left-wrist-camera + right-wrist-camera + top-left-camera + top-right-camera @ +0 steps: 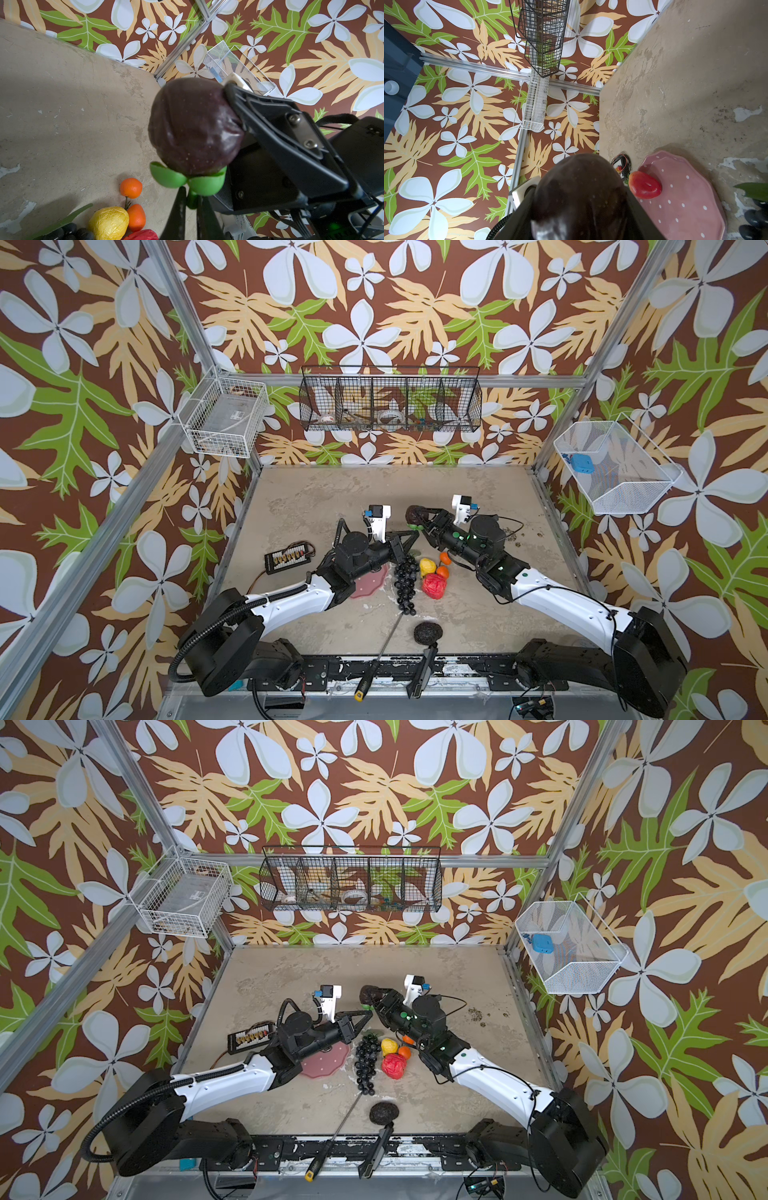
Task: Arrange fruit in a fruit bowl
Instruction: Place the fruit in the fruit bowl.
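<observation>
My right gripper [417, 517] holds the dark mangosteen [414, 515] above the middle of the table, its fingers [632, 199] on both sides of the fruit. My left gripper [192, 199] meets it from below and is shut on the green stem under the calyx [172, 176]. The pink dotted fruit bowl [372, 587] lies partly under the left arm; in the right wrist view a smooth red apple [644, 187] rests at its rim [685, 199]. Beside the bowl lie the black grapes [405, 580], lemon [428, 566], two oranges [444, 565] and a crinkled red apple [434, 587]. The avocado [428, 632] sits near the front.
A black charger board [289, 558] with wires lies left of the left arm. A screwdriver [380, 651] and a black tool [424, 672] lie across the front edge. Wire baskets [390, 400] hang on the walls.
</observation>
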Action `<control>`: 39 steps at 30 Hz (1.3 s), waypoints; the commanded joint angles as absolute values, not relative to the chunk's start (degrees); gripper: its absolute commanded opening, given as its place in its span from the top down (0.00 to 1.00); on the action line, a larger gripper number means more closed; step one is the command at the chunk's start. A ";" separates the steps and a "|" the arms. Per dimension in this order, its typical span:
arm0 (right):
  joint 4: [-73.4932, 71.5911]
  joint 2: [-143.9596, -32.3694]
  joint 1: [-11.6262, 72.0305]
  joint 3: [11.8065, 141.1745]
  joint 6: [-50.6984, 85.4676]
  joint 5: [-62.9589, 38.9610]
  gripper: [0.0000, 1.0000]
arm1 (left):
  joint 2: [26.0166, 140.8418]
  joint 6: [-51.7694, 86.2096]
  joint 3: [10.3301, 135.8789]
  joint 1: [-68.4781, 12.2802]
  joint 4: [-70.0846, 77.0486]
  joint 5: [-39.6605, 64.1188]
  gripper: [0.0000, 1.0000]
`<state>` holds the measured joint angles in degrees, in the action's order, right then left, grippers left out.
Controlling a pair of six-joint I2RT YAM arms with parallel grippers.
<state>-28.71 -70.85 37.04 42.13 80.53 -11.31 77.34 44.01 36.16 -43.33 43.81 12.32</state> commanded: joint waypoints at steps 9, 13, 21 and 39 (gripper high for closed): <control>-29.30 -70.99 37.31 42.28 79.46 -11.78 0.47 | 76.75 44.04 36.56 -43.33 44.35 11.95 0.98; -26.60 -71.43 37.33 43.67 77.40 -12.02 0.37 | 76.40 43.73 36.23 -43.33 43.60 11.31 0.99; -18.71 -70.37 37.23 45.40 71.77 -9.40 0.07 | 74.10 41.48 35.36 -43.33 35.76 9.40 1.00; 6.40 -54.13 34.65 40.25 39.22 9.59 0.04 | 71.49 14.76 58.86 -39.29 -34.77 -4.50 1.00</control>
<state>1.93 -56.64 34.76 41.85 46.11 3.64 70.87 22.63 55.59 -40.58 -21.37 -2.37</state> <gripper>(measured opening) 0.960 0.111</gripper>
